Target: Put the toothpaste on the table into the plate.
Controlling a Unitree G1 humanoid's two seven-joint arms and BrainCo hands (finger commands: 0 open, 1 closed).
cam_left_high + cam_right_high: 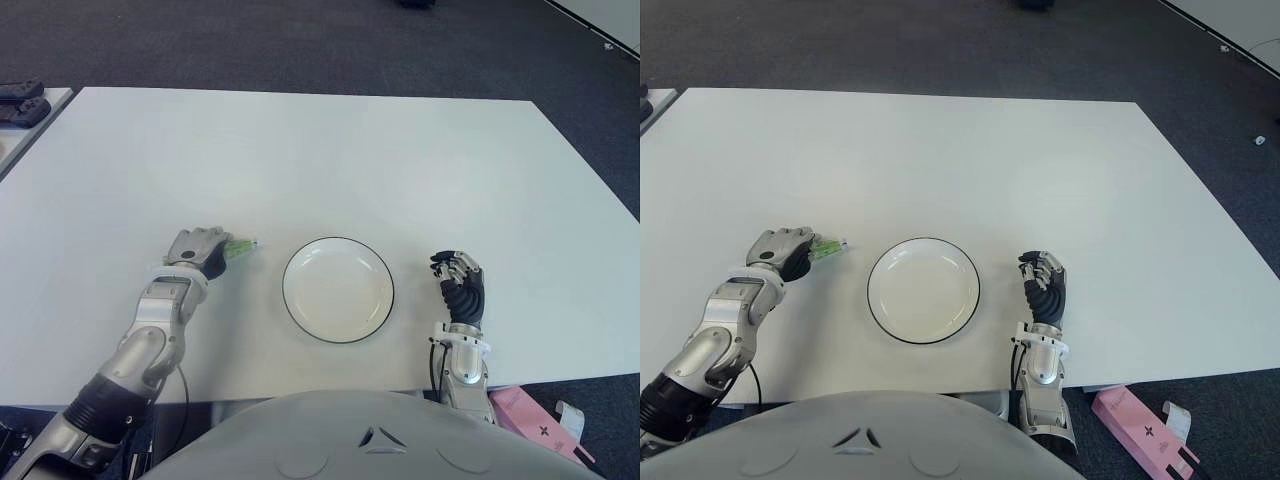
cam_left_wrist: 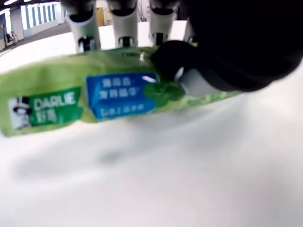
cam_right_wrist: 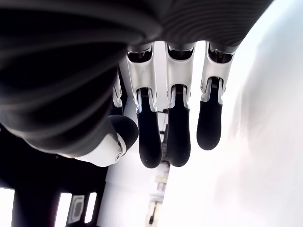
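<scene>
Left hand (image 1: 198, 248) gripping green toothpaste (image 1: 240, 247) tube, fingers curling around it, low over white desk (image 1: 330, 150), just left of plate (image 1: 338, 289). Tube tip poking toward plate rim. Right hand (image 1: 459, 281) idling right of plate, fingers loosely bent, holding nothing.

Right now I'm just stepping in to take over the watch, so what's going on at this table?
The robot's left hand is closed around a green toothpaste tube, just to the left of the white plate on the white table. The left wrist view shows its fingers wrapped over the tube, close above the tabletop. The plate holds nothing yet. The right hand shows to the right of the plate, fingers relaxed, holding nothing.
</scene>
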